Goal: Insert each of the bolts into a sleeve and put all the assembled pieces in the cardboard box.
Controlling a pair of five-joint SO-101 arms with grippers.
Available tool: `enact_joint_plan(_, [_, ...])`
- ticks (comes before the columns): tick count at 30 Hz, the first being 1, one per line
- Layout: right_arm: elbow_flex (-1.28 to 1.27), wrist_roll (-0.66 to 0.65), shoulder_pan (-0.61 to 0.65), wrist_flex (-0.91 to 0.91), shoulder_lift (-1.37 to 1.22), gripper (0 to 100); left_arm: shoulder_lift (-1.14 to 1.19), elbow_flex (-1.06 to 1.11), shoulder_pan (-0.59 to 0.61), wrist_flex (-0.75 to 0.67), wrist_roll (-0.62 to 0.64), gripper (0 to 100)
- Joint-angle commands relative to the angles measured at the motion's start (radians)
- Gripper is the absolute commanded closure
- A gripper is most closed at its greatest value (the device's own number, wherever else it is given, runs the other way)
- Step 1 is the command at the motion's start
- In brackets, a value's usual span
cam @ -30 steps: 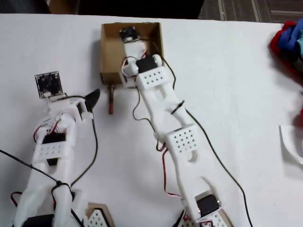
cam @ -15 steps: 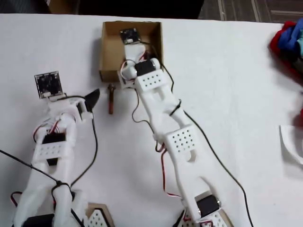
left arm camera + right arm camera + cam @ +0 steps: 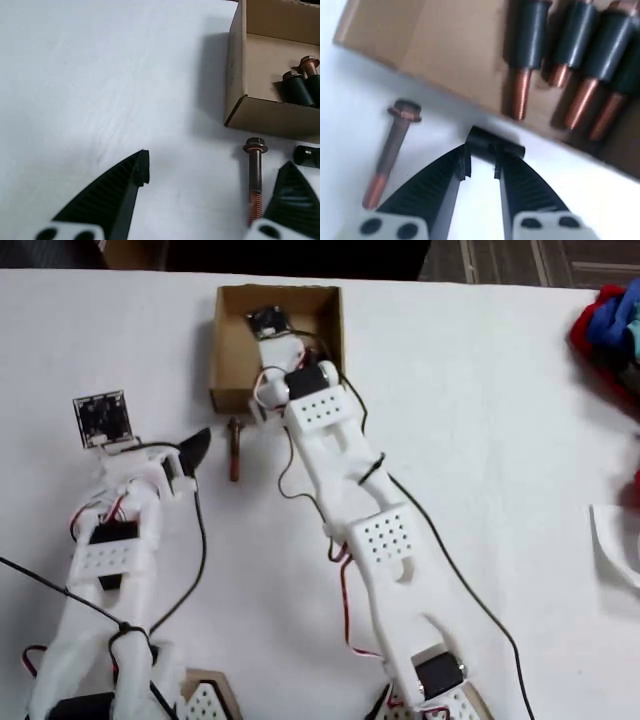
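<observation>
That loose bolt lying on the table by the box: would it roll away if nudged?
Probably a little: the bolt has a round shank, but its wider flanged head should make it curve rather than run straight. It looks like solid metal, so likely stiff and heavy for its size.

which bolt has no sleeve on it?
The bolt lying on the table just outside the cardboard box. Its whole copper shank is bare, while the sleeved bolts inside the box each wear a black sleeve.
</observation>
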State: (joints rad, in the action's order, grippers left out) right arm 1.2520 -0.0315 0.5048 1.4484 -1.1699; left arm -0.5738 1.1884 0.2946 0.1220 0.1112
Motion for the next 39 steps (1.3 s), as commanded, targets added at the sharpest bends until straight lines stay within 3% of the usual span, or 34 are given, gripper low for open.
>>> enact_joint_plan(1, [0.002, -0.043, -0.015, 0.076, 0.008, 91.2, -0.028, -0.002, 0.003, -0.020, -0.014, 60])
enact_joint_plan(8, [0.003, -0.199, -0.010, 0.202, 0.137, 91.1, -0.028, -0.002, 0.003, -0.020, -0.014, 60])
enact_joint_plan(14, [0.002, -0.394, -0.035, 0.077, 0.240, 91.1, -0.028, -0.002, 0.003, -0.020, -0.014, 60])
enact_joint_plan(22, [0.000, -0.382, -0.044, -0.033, 0.186, 91.3, -0.028, -0.002, 0.003, -0.021, -0.014, 60])
enact_joint_plan(29, [0.000, -0.186, -0.047, -0.033, 0.111, 91.1, -0.028, -0.002, 0.003, -0.023, -0.014, 60])
enact_joint_plan(39, [-0.009, -0.115, -0.045, -0.045, 0.094, 91.1, -0.028, -0.002, 0.003, -0.025, -0.014, 60])
